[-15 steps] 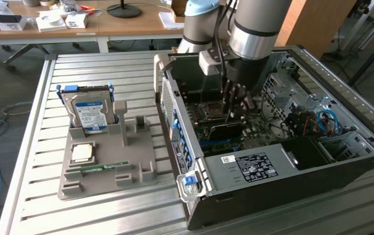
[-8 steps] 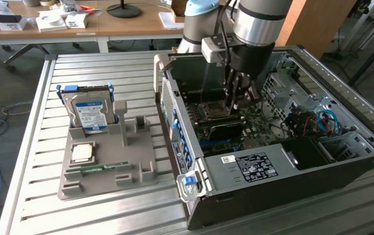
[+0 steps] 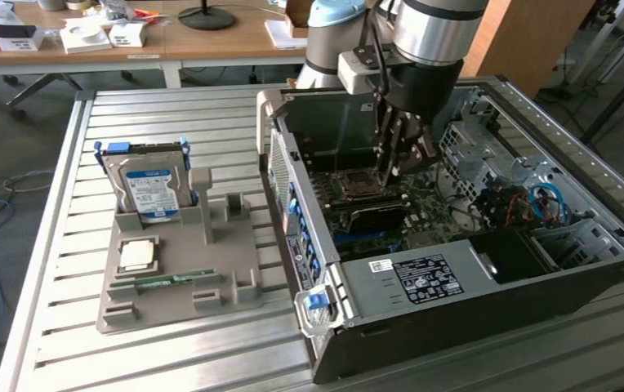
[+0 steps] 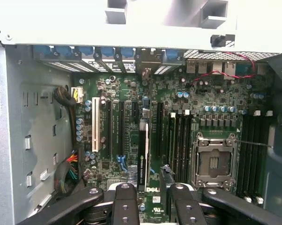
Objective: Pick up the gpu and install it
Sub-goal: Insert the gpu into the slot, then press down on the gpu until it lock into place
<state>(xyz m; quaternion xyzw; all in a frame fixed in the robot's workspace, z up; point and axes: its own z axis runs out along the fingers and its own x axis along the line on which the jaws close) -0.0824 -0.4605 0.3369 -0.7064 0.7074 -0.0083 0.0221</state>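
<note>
Grey holder tray (image 3: pixel 171 286) on the slatted table (image 3: pixel 51 245) carries a hard drive (image 3: pixel 151 189), CPU (image 3: pixel 138 256) and memory stick (image 3: pixel 165 282). The open computer case (image 3: pixel 487 269) is just beside it. The arm reaches down into the case, gripper (image 4: pixel 150 199) fingers (image 4: pixel 125 204) parted above the upright gpu (image 4: pixel 143 154), which stands edge-on in a motherboard (image 4: pixel 178 122) slot.

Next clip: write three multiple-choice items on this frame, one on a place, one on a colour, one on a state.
1. The gripper is: A resting on the floor; B inside the computer case; C above a sink.
2. The hard drive has a label that is: A red; B blue; C yellow.
3. The computer case is: A open, motherboard exposed; B shut with its panel on; C under a cloth.

Answers: 1 B, the gripper hangs over the motherboard, the gpu edge-on right by it. 2 B, blue face. 3 A, slots and socket show.
</note>
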